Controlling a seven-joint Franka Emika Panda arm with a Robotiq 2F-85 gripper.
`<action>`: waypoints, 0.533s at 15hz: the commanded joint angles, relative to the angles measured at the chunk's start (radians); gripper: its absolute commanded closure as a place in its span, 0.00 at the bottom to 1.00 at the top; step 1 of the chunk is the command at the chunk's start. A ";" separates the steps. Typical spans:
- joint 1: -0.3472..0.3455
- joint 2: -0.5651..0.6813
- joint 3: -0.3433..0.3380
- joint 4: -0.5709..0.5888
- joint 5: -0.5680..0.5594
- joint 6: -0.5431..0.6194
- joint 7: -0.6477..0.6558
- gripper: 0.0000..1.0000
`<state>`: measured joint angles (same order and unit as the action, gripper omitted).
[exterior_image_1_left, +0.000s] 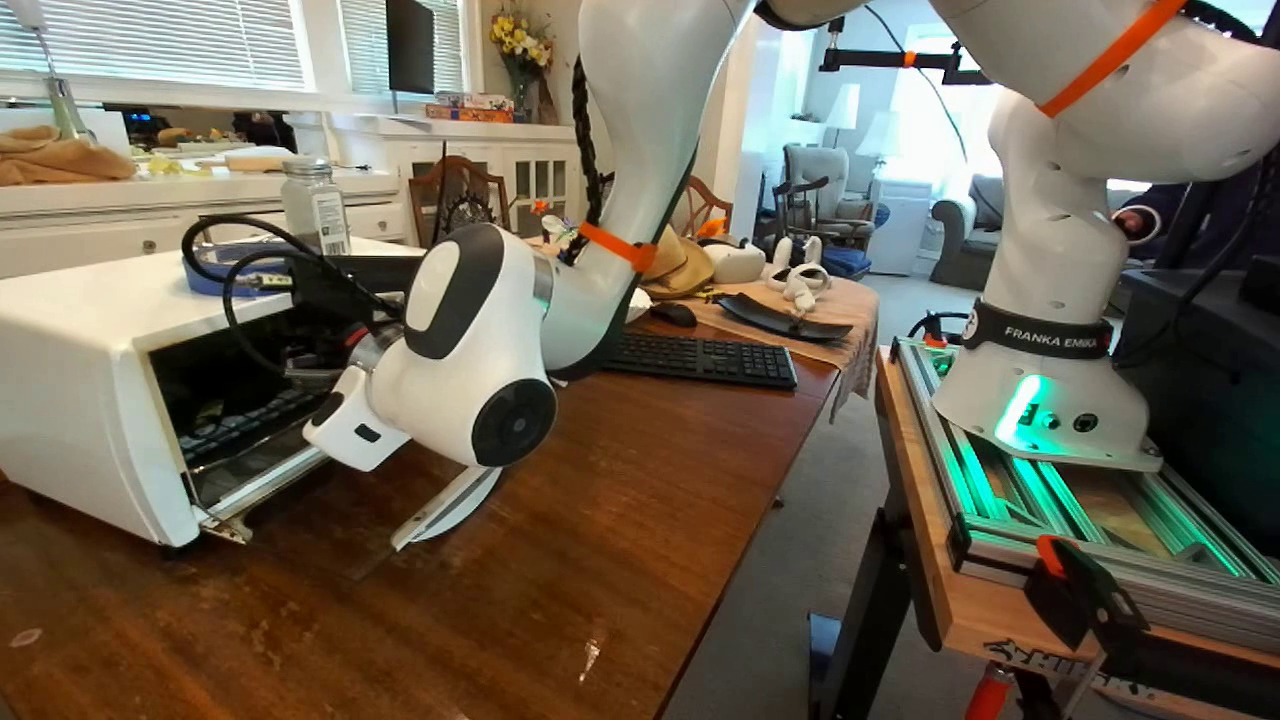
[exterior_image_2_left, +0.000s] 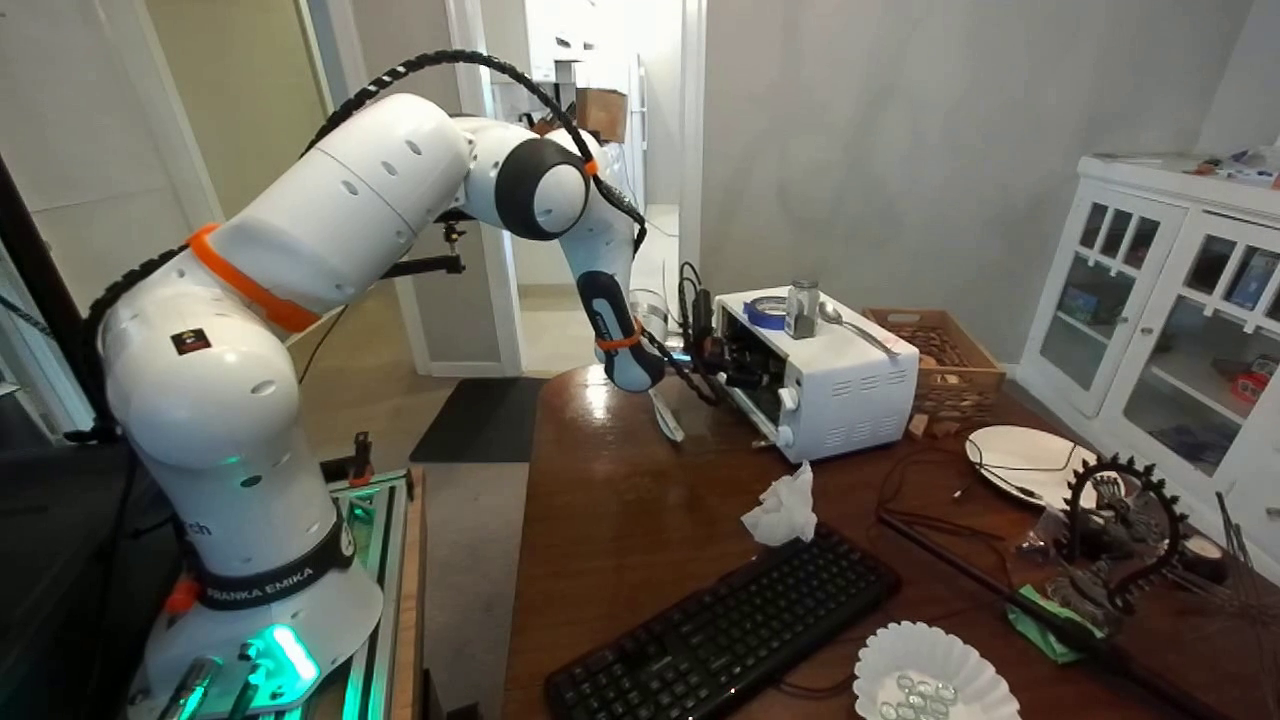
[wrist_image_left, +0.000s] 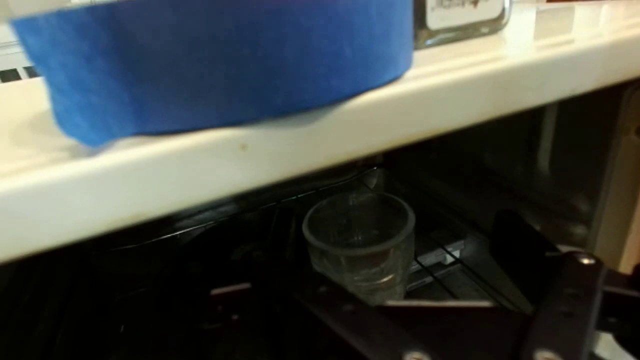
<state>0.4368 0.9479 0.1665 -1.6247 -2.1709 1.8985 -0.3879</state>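
The black two-fingered gripper (wrist_image_left: 395, 235) is positioned at the open front of a white metal toaster oven (exterior_image_2_left: 850, 400), its jaws spread wide. A clear round drinking glass (wrist_image_left: 357, 245) is seen standing upright inside the oven, between the fingers (wrist_image_left: 517, 240) in the wrist view; whether it is touched cannot be told. On the oven's top, a blue tape roll (wrist_image_left: 225, 70) and a clear grey-lidded jar (exterior_image_2_left: 802, 310) are set.
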 joint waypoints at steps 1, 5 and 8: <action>0.002 0.025 -0.005 0.031 0.021 0.011 -0.023 0.09; 0.001 0.030 -0.006 0.029 0.023 0.012 -0.025 0.48; 0.000 0.033 -0.007 0.027 0.025 0.012 -0.024 0.70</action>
<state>0.4364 0.9606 0.1618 -1.6215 -2.1672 1.8986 -0.3926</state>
